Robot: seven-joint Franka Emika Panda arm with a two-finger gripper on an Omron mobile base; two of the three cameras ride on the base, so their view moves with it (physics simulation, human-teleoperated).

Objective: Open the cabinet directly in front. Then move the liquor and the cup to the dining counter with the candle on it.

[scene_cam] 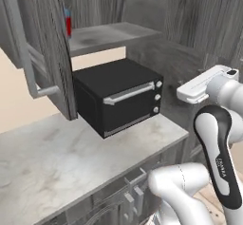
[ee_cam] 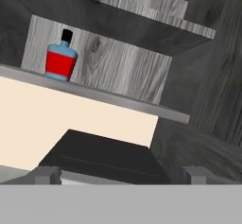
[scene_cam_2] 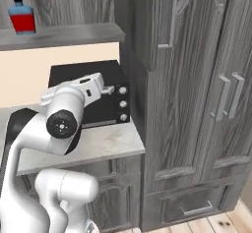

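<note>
The cabinet (scene_cam: 109, 36) stands open, its left door (scene_cam: 42, 48) swung out toward me with its silver bar handle showing. On the lower shelf (ee_cam: 99, 94) stands the liquor (ee_cam: 60, 60), blue with a red label and black cap; it also shows as the liquor (scene_cam_2: 22, 16) at the shelf's left and, half hidden by the door, as the liquor (scene_cam: 68, 23). My gripper (ee_cam: 121, 176) is open and empty, fingertips (ee_cam: 46, 175) wide apart, hovering in front of the black microwave below and right of the bottle. The cup, the dining counter and the candle are out of view.
The black microwave (scene_cam: 118, 96) sits on a marble counter (scene_cam: 57, 157) under the shelf. A tall dark wood cabinet (scene_cam_2: 197, 89) with bar handles rises to the right. The open door juts out over the counter's left part.
</note>
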